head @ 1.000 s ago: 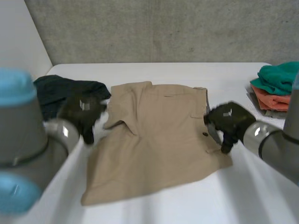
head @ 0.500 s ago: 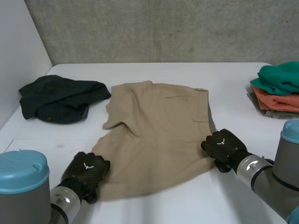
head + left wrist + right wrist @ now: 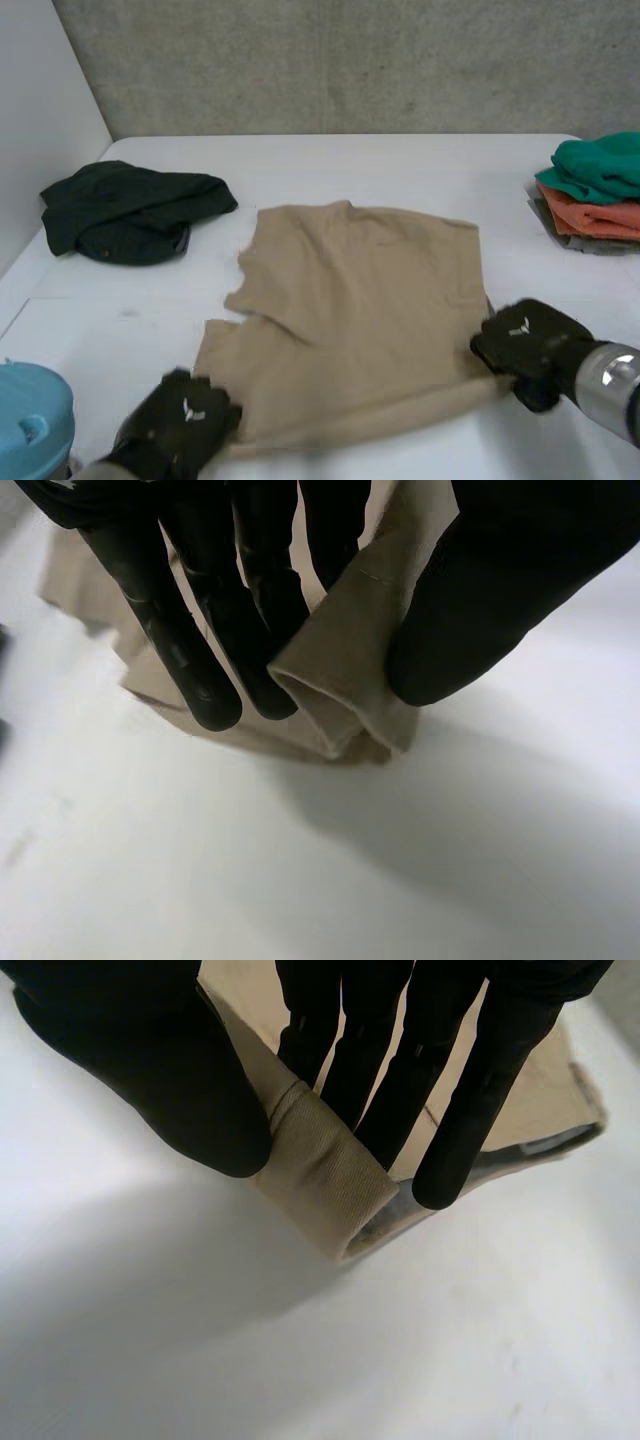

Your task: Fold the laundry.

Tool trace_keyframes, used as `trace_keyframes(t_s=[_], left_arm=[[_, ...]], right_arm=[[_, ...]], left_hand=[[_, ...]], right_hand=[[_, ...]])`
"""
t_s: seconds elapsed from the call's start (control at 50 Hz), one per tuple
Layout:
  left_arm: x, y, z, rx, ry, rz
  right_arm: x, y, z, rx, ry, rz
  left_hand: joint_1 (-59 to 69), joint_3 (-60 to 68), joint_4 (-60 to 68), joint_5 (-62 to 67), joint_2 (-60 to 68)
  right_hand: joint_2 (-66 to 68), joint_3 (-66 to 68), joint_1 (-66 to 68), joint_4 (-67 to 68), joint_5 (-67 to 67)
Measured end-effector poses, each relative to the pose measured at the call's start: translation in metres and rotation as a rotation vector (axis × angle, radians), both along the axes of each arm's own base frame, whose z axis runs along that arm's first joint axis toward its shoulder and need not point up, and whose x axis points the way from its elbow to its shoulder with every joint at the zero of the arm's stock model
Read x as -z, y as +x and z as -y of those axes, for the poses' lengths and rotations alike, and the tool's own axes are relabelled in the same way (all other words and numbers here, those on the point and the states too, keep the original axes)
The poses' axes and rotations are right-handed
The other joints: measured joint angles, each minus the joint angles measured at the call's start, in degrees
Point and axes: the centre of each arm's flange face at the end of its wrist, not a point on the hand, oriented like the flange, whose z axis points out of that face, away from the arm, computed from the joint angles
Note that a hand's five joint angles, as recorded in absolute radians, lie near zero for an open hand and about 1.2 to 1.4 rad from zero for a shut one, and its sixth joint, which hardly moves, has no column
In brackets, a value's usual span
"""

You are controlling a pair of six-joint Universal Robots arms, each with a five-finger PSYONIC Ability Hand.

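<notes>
A tan garment (image 3: 360,300) is spread flat over the middle of the white desk (image 3: 400,160), with its near hem toward the desk's front edge. Its near left corner is pinched by the left hand (image 3: 182,428); in the left wrist view a folded bit of hem is clamped between the thumb and the fingers (image 3: 180,650). Its near right corner is gripped by the right hand (image 3: 528,345), the cloth being squeezed between the thumb and the fingers (image 3: 485,1090). A dark garment (image 3: 125,210) is bunched near the far left corner. A pile of green and orange cloths (image 3: 595,190) is stacked at the right edge. Both are well apart from the hands.
</notes>
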Motion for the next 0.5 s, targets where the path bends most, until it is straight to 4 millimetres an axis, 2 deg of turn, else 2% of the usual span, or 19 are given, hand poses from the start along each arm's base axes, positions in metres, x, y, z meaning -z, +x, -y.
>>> trace_keyframes(t_s=[0.08,0.16,0.26,0.38,0.5], left_arm=[[-0.006,0.004,-0.010,0.018,0.066,0.058],[-0.017,-0.007,0.004,0.016,0.025,0.027],[-0.033,-0.035,0.040,0.008,-0.126,-0.091],[-0.049,-0.078,0.104,-0.003,-0.363,-0.238],[-0.043,-0.110,0.172,-0.024,-0.555,-0.251]], right_arm=[[-0.009,-0.009,-0.007,-0.023,0.039,-0.096],[-0.014,-0.009,0.005,-0.007,-0.002,-0.104],[-0.010,-0.003,0.038,0.047,-0.085,-0.042],[0.000,0.010,0.086,0.081,-0.222,0.046],[0.004,0.033,0.126,0.074,-0.395,0.119]], left_hand=[[0.0,0.0,0.0,0.0,0.1],[0.0,0.1,0.0,0.0,0.1],[0.0,0.1,0.0,0.2,0.1],[0.0,0.1,0.0,0.7,0.1],[0.0,0.1,0.0,0.7,0.1]], right_hand=[[0.0,0.0,0.0,0.0,0.0],[0.0,0.0,0.0,0.0,0.0],[0.0,0.0,0.5,0.0,0.0],[0.0,0.0,0.5,0.0,0.0],[0.0,0.1,0.5,0.0,0.0]])
